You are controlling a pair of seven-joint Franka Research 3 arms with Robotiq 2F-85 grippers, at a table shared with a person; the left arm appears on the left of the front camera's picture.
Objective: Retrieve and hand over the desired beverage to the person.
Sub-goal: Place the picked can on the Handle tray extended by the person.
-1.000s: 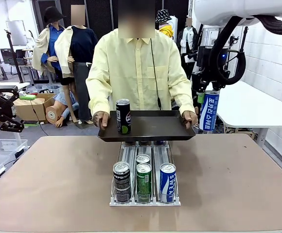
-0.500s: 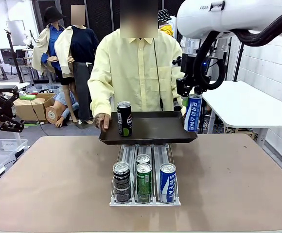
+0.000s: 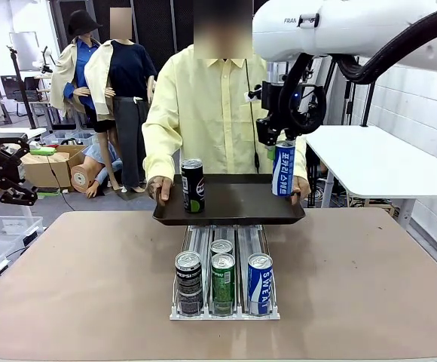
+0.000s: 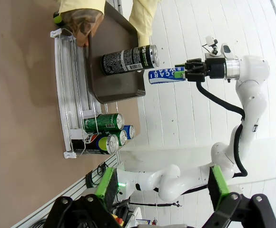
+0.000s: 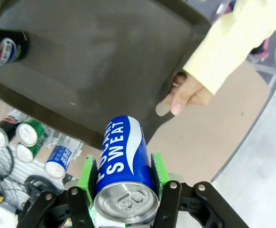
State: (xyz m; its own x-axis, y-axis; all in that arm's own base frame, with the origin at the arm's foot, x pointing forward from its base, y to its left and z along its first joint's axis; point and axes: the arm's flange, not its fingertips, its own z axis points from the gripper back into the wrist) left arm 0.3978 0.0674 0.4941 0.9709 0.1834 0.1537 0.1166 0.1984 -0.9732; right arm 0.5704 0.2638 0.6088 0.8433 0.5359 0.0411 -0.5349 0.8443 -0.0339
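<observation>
Over the last second the right gripper [image 3: 282,143] carries the blue can [image 3: 282,169] in from beside the tray [image 3: 230,213] to above its right end; the jaws are clenched on the can's upper part, which hangs upright below them, its base just above the tray floor near the person's hand [image 3: 300,186]. The left gripper [image 4: 159,206] has its jaws released, well apart from the tray. Judgement: delivery is near completion, with lowering and release outstanding; the black can [image 3: 193,185] already stands on the tray.
</observation>
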